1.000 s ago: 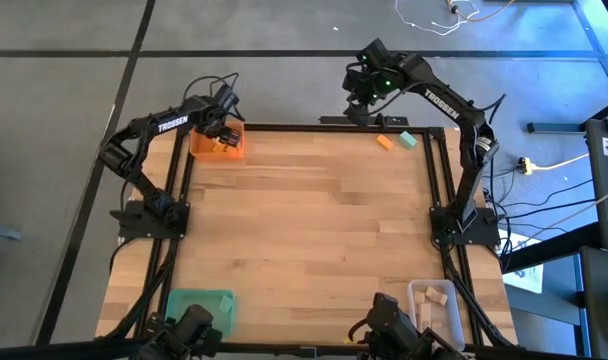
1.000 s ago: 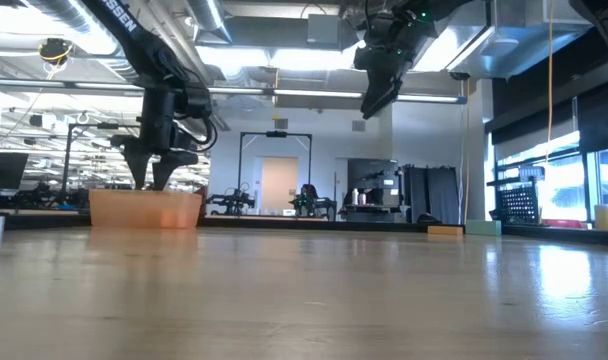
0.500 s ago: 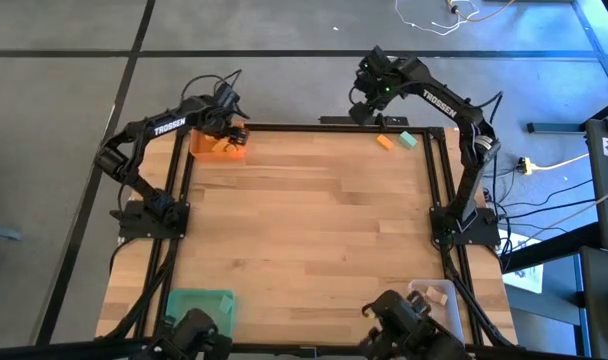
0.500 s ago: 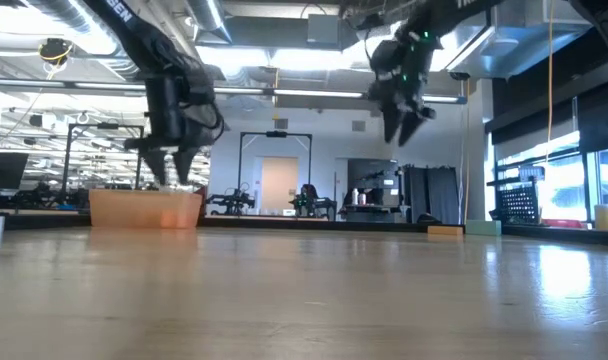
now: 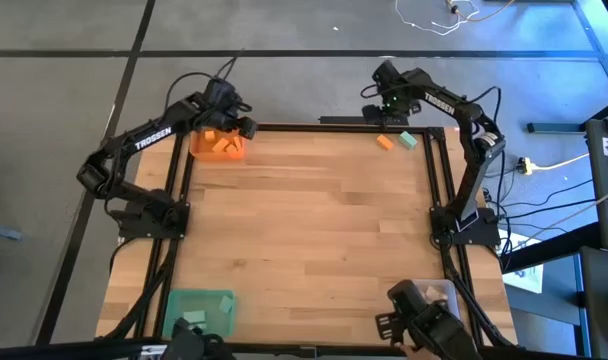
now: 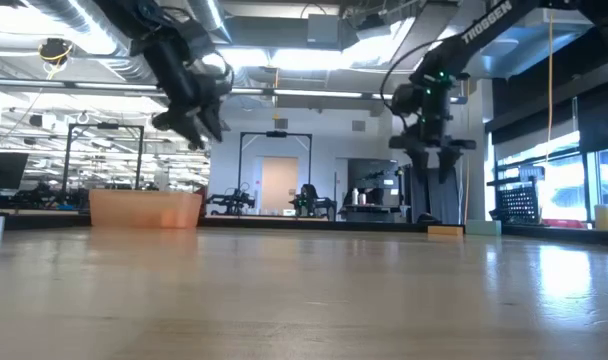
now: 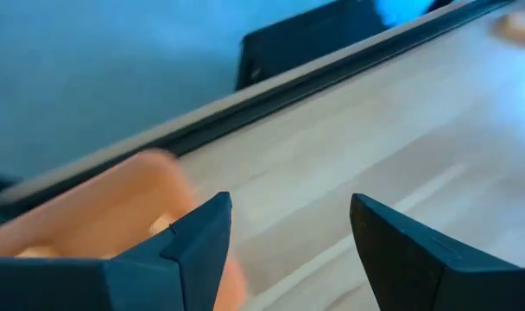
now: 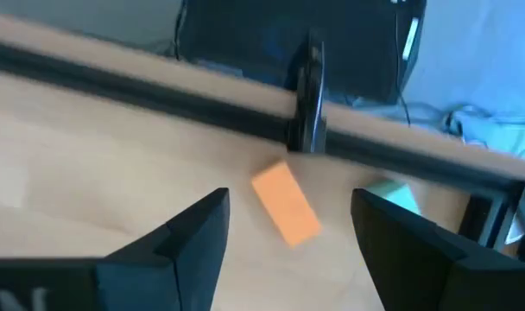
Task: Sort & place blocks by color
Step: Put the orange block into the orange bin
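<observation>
Blocks: orange block [image 5: 384,142] and teal block [image 5: 408,140] lie loose at the table's far edge under the right gripper [image 5: 388,100], jaws apart, empty. Left gripper [image 5: 246,127], spread and empty, hangs by the orange tray [image 5: 198,152] holding orange blocks [image 5: 222,144]. Green tray [image 5: 176,303] and clear tray [image 5: 420,292] sit at the near corners.

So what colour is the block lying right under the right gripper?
Orange block, clearest in the right wrist view, with a teal one beside it.
</observation>
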Tool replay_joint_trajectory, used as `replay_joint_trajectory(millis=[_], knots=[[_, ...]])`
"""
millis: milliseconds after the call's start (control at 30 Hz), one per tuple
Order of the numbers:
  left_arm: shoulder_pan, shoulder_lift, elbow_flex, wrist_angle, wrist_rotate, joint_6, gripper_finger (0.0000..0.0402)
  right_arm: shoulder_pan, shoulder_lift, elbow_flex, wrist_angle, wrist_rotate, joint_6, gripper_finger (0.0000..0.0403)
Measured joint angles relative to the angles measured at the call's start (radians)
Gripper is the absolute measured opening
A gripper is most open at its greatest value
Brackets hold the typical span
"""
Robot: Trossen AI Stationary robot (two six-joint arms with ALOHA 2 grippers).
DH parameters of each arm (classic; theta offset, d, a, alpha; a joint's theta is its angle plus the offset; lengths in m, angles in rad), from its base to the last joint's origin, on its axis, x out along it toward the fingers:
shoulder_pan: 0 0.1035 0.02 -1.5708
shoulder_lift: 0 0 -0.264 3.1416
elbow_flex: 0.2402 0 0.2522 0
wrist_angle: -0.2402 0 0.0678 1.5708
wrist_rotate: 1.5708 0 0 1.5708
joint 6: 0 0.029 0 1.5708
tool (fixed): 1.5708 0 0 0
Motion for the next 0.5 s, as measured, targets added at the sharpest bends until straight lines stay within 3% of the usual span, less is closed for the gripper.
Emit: replay_joint_trajectory(millis=[233, 500], knots=[[-0.053, -0.018, 0.000, 0.106, 0.046, 0.001, 0.0228, 0.000, 0.000, -0.083, 0.017, -0.089, 0.036, 0.0241], [-0.090, -0.018, 0.000, 0.129, 0.045, 0.001, 0.0228, 0.020, 0.000, -0.108, 0.041, -0.100, 0.249, 0.0241]])
